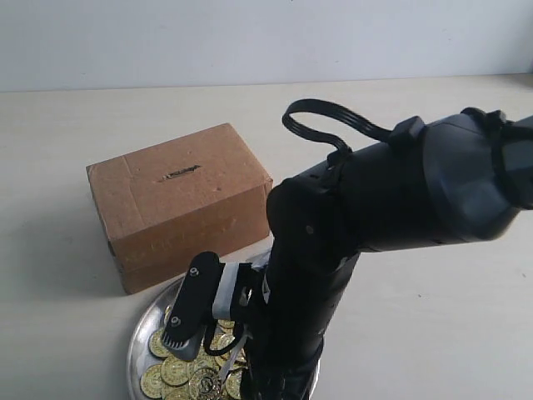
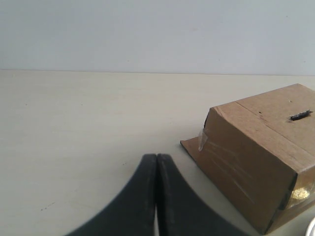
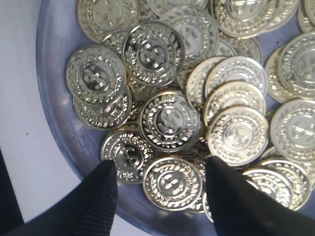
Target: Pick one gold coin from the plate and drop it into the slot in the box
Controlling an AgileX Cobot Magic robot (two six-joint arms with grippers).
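Picking step, it seems: the right gripper (image 3: 160, 169) is held open, empty, above round embossed gold coins (image 3: 170, 120); one must be pinched.

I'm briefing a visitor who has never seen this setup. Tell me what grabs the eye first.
The heap of gold coins on the silver plate, at the bottom of the exterior view, stands out most, with the right gripper open over them. Its bulky black arm fills the right of that view. Beyond the plate sits the brown box, its slot on top.
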